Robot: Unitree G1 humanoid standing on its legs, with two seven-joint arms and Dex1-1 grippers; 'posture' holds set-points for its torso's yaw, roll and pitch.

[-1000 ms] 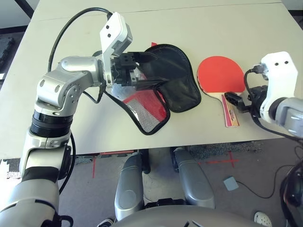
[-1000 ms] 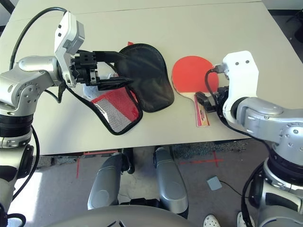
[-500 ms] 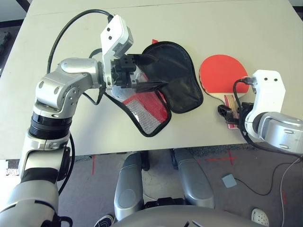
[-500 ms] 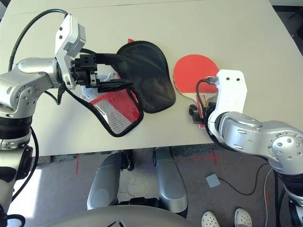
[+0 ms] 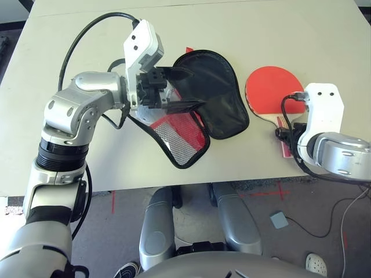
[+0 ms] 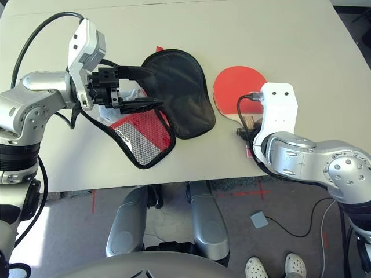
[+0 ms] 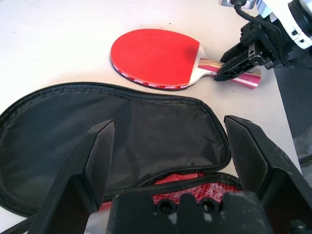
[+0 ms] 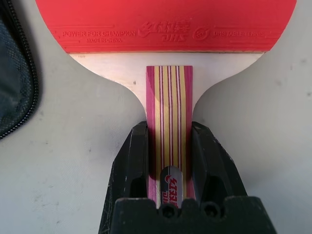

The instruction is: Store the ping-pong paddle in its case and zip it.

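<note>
At the left, the robot's silver left arm [image 6: 43,84] reaches over the pale, smooth worktop [image 6: 191,165] and ends in a black two-fingered left gripper [image 7: 170,122]. Its fingers stand wide apart with nothing between them, hovering over the opened case. Beneath and beside this gripper is a pale translucent plastic bag [image 6: 108,113], partly hidden by the black hardware. Next comes the paddle-shaped fabric case [image 6: 184,95], red outside with black zipper edging, lying spread open. Its half with the black mesh pocket [image 6: 142,132] lies to the left and nearer the robot, red fabric showing through the mesh; the other half, to the right, shows a smooth black lining. To the right of the case, apart from it, the round red rubber-faced ping-pong paddle [image 6: 235,87] lies flat on the worktop, outside the case. Its blade points away from the robot, and its short wooden handle [image 8: 169,102], striped tan and red, points toward the near edge. The black two-fingered right gripper [image 8: 169,126] has that handle between its fingers, one pressed against each side, just below the pale wooden neck. The silver right arm [image 6: 313,159] extends from there toward the far right.
</note>
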